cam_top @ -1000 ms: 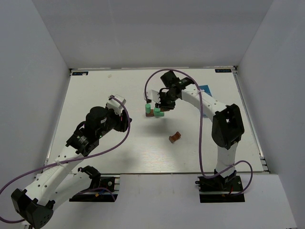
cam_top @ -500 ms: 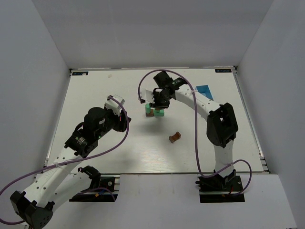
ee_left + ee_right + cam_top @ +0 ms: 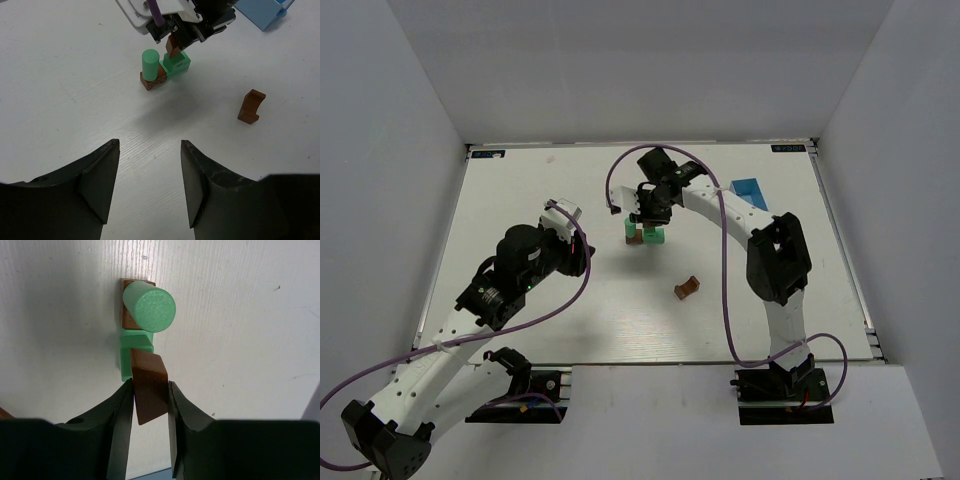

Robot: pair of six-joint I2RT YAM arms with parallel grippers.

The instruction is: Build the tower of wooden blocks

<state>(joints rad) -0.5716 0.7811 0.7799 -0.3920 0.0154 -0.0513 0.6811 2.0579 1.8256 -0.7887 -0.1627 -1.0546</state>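
The white bench (image 3: 520, 180) carries everything. The left arm (image 3: 470, 320) reaches in from the near left corner, and its hand (image 3: 150, 145) hangs over bare bench with both fingers spread wide and nothing between them, well apart from the blocks. The right arm (image 3: 775, 260) bends up from the near right and curls over toward the middle of the far half. Its hand (image 3: 653, 205) points down over the tower, fingers (image 3: 120, 410) pressed against the two sides of a brown block (image 3: 149, 385) that stands on end between them. A blue box (image 3: 748, 190) sits near the far right edge, beside the right arm's forearm. The tower (image 3: 642, 235) stands just left of the bench's middle, toward the far side: a brown base (image 3: 152, 80) lies flat with a green cylinder (image 3: 150, 62) upright on it, and a green block (image 3: 177, 65) sits touching the base on its right. The held brown block is directly over that green block; whether the two touch cannot be told. A loose brown piece (image 3: 251, 106) with a curved notch lies alone on the bench, nearer the arms and well apart from the tower.
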